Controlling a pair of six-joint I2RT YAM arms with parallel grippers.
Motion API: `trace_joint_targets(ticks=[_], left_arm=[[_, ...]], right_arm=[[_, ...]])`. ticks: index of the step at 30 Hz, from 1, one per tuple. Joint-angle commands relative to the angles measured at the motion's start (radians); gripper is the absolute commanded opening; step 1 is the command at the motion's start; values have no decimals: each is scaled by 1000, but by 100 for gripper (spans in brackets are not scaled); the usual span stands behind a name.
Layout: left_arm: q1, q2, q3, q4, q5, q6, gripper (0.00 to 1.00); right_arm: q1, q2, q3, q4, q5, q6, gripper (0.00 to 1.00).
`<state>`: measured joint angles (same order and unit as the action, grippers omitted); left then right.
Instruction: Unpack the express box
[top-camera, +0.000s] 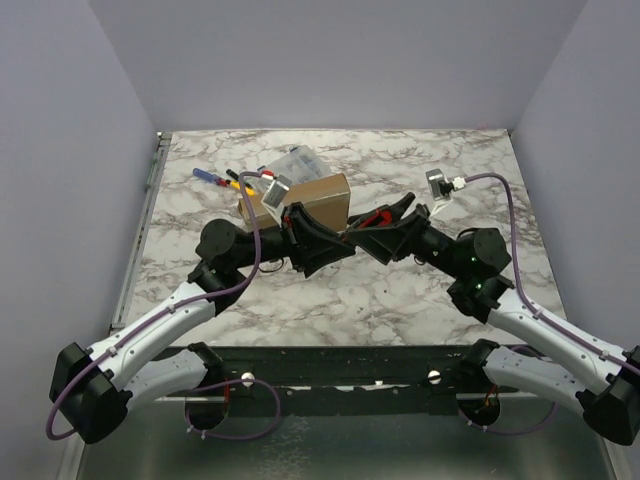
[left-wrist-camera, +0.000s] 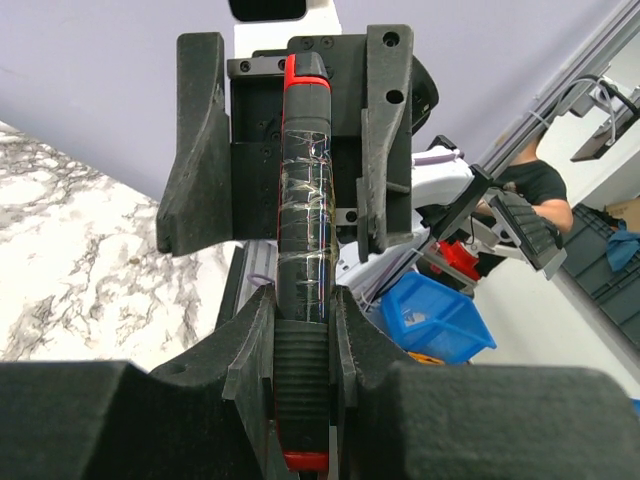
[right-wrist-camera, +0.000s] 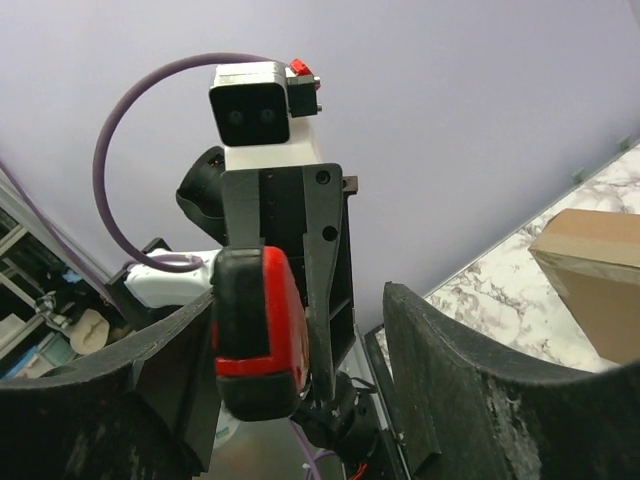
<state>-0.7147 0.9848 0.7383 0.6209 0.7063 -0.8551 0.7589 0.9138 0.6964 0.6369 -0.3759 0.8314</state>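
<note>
The express box (top-camera: 318, 196) lies on the marble bench (top-camera: 450, 290) a little left of the middle of the top view, in the upper half. A clear plastic case (top-camera: 292, 160) is just behind it, and some small tools with coloured handles (top-camera: 218, 178) lie to the left of the case. Both arms meet in front of the box, at the centre of the frame.

The left fingers (left-wrist-camera: 250, 355) are closed on a black and red tool (left-wrist-camera: 305, 210). They grip it firmly on both sides at its near end, and its body is wrapped in clear tape.

The right fingers (right-wrist-camera: 470, 400) stand on both sides of the other end of the tool. They are partly open, with a clear gap on one side, so they do not clamp it. In the right wrist view the box shows at the right edge.
</note>
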Motion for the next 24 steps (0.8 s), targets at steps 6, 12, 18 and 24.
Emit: trace_joint_targets(ticks=[6,12,18,24], left_arm=[[-3,43,9,102,-18,-19,0],[-3,56,6,103,-21,-11,0],[7,76,14,87,-28,-9,16],[151,30,74,-242,-80,107,84]], right_arm=[[0,60,30,49,51,16,51],[-1,93,55,30,57,-7,49],[-1,86,80,-104,198,-53,0],[-2,111,236,-466,543,-245,1]])
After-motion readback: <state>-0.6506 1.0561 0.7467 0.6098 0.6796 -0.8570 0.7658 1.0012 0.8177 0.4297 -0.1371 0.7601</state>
